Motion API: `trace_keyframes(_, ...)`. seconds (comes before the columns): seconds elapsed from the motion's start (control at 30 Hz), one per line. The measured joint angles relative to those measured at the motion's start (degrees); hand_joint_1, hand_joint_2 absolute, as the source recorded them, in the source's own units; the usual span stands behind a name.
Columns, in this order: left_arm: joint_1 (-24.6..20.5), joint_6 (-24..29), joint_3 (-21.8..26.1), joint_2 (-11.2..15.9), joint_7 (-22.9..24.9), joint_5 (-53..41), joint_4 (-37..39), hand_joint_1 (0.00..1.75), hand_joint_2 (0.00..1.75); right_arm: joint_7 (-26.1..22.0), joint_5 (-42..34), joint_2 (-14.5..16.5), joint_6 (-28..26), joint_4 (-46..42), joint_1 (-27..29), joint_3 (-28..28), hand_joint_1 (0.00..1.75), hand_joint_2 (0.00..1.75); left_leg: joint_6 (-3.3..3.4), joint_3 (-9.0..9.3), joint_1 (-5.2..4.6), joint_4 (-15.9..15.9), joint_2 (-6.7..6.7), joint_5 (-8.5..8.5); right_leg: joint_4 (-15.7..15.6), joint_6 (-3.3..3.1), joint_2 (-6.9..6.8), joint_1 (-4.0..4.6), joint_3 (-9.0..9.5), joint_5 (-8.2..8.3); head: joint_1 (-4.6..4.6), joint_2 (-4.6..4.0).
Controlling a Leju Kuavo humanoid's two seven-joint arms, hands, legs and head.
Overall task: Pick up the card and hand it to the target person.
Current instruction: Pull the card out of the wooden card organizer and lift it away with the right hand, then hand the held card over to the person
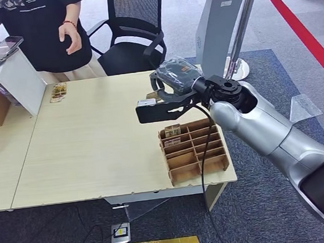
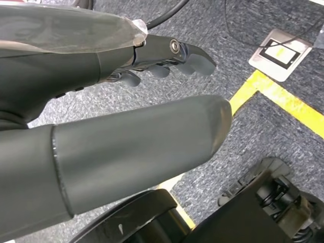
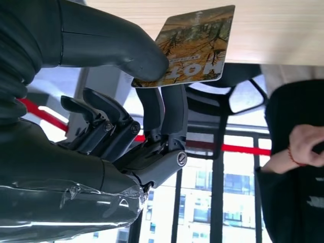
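Observation:
My right hand (image 1: 166, 97) hovers above the far end of the wooden card rack (image 1: 194, 151) on the table. It pinches a card (image 3: 195, 45) with an autumn-tree print between the thumb and two fingers; the same card (image 1: 154, 95) peeks out as a small tan edge in the head view. Two more cards (image 1: 172, 131) stand in the rack's far slots. A person (image 1: 45, 29) in a black top stands behind the table's far left corner, one hand (image 1: 71, 38) raised. My left hand (image 2: 114, 101) hangs by the floor, fingers apart, holding nothing.
A small stack of cards (image 1: 59, 92) lies near the table's far edge. A black office chair (image 1: 135, 34) stands behind the table. A white box (image 1: 17, 81) with a phone (image 1: 4, 48) and laptop sits at far left. A cable (image 1: 203, 168) hangs off the table's front.

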Motion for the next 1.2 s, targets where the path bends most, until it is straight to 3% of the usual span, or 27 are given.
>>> trace_keyframes(0.1, -0.19, 0.04, 0.00, -0.02, 0.01, -0.16, -0.01, 0.00, 0.00, -0.01, -1.60, 1.66, -5.59, 3.95, -0.92, -0.16, 1.75, 1.75, -0.01, 0.00, 0.00, 0.00, 0.00, 0.01, 0.01, 0.00, 0.00, 0.00, 0.01, 0.00, -0.01, 0.00)
trace_keyframes(0.33, -0.16, 0.62, -0.02, -0.08, 0.14, -0.25, 0.01, 0.00, 0.00, 2.42, -6.81, 6.63, -25.18, 12.69, -1.07, -3.63, 1.75, 1.75, -0.01, 0.00, 0.00, 0.01, 0.00, 0.01, 0.02, 0.00, 0.01, 0.00, -0.01, 0.00, 0.00, 0.00)
trace_keyframes(0.47, -0.16, 0.55, -0.06, -0.19, 0.24, -0.70, -0.01, 0.00, 0.00, 2.88, -10.38, 9.26, -31.43, 17.19, -1.11, -6.57, 1.75, 1.75, -0.01, 0.00, 0.00, 0.00, 0.00, 0.01, 0.02, 0.00, 0.01, 0.00, -0.01, 0.00, 0.00, 0.00)
trace_keyframes(0.83, -0.24, 0.12, -0.15, -0.64, 1.01, -1.21, 0.00, 0.00, 0.00, 10.24, -11.36, 14.83, -36.85, 29.18, -3.51, -10.44, 1.75, 1.75, -0.02, 0.00, 0.00, 0.02, 0.00, 0.02, 0.03, 0.00, 0.01, 0.00, -0.02, 0.00, -0.01, 0.00)
trace_keyframes(1.2, -0.17, 0.29, -0.17, -0.68, 1.03, -1.02, 0.01, 0.00, 0.00, 11.79, -11.04, 17.04, -37.08, 34.81, -4.60, -11.47, 1.75, 1.75, -0.02, 0.00, 0.00, 0.01, 0.00, 0.02, 0.03, 0.00, 0.01, 0.00, -0.02, 0.00, -0.01, 0.00)
